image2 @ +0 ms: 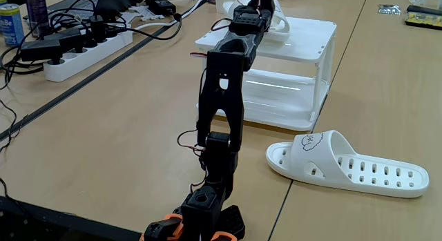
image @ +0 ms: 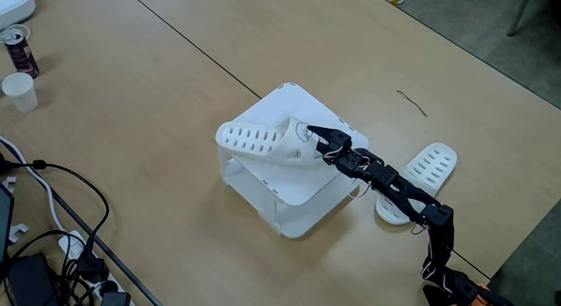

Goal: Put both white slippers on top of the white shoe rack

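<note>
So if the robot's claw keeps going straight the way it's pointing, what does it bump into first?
Probably the slipper on the rack. In a fixed view the gripper points straight at its strap end, tips right against it, maybe already touching. Whether the jaws are gripping it isn't clear. The other slipper lies behind, on the table.

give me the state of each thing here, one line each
slipper on the rack: lying on the top panel, strap end at the gripper
second slipper: flat on the table beside the rack, upright, untouched
white shoe rack: standing upright, lower shelf bare
gripper: over the rack top at the slipper's strap, open or shut unclear
paper cup: upright
can: upright
</note>
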